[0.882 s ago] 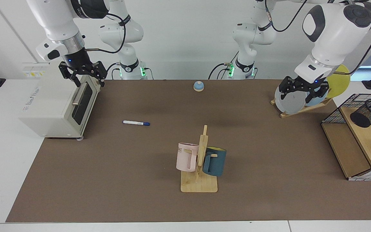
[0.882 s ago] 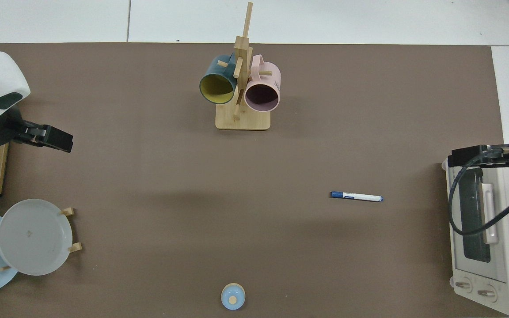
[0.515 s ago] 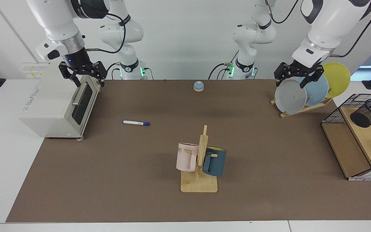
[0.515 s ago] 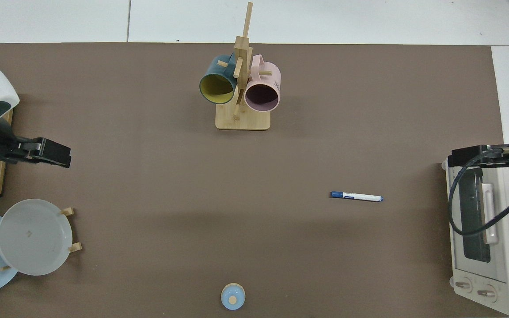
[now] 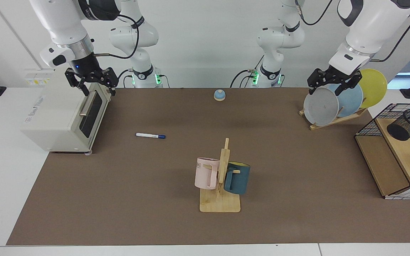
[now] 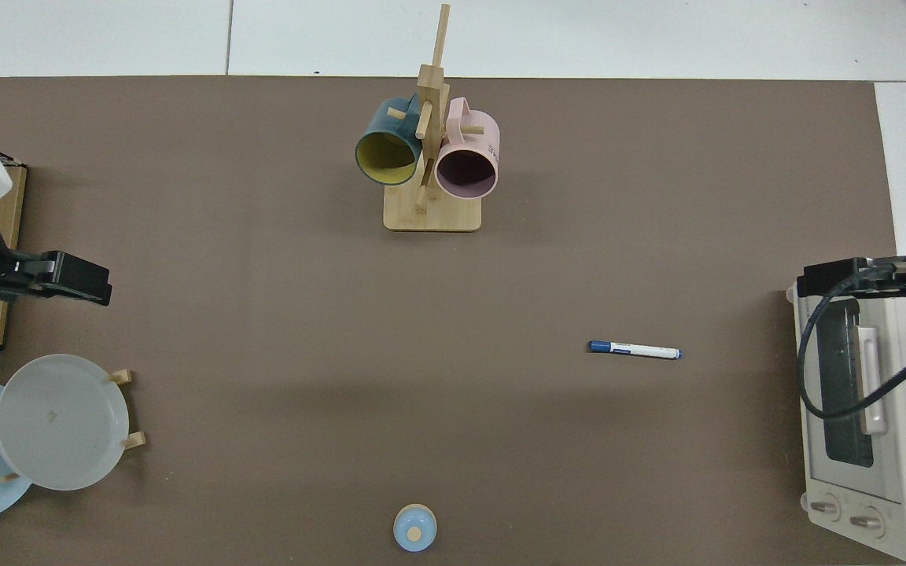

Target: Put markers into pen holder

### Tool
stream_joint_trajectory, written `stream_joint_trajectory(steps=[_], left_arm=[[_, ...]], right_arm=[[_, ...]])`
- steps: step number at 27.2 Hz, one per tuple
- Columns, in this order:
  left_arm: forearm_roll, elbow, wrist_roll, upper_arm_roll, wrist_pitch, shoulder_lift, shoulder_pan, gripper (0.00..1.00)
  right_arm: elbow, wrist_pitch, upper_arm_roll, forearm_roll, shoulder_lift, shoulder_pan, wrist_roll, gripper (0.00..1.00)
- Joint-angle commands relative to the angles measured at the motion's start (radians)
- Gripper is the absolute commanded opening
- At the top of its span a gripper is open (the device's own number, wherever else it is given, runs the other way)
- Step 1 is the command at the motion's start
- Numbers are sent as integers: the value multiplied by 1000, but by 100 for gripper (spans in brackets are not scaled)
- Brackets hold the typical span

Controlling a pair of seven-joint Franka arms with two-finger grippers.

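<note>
Left gripper (image 5: pixel 334 87) rose since earlier, open over the plates (image 5: pixel 321 106); right gripper (image 5: pixel 92 85) waits open. Only facing view shows us the holder (image 5: pixel 408 124), marker (image 5: pixel 150 135) outside.

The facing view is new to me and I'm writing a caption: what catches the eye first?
Probably the wooden mug tree in the middle of the brown mat, with a pink mug and a dark teal mug hanging on it. Next, the slim white marker with a blue cap lying alone between it and the white toaster oven, far from the black wire-mesh pen holder on the wooden shelf rack.
</note>
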Motion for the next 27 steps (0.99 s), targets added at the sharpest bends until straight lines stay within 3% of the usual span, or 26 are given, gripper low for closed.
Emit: stream_joint_trajectory(steps=[1,6,21,27], left_arm=[[11,-46,-12,-11,11,-35,7,100],[12,-49,-7,-11,11,-37,8,100],[12,-179,1,-11,117,-103,-2,100],[12,-220,4,-4,158,-101,-1,100]], right_arm=[[-25,69,5,4,-8,-36,23,100],[-104,152,5,19,-12,-53,195,100],[-300,196,11,24,-14,26,860,100],[-369,264,9,108,-2,56,1222,100]])
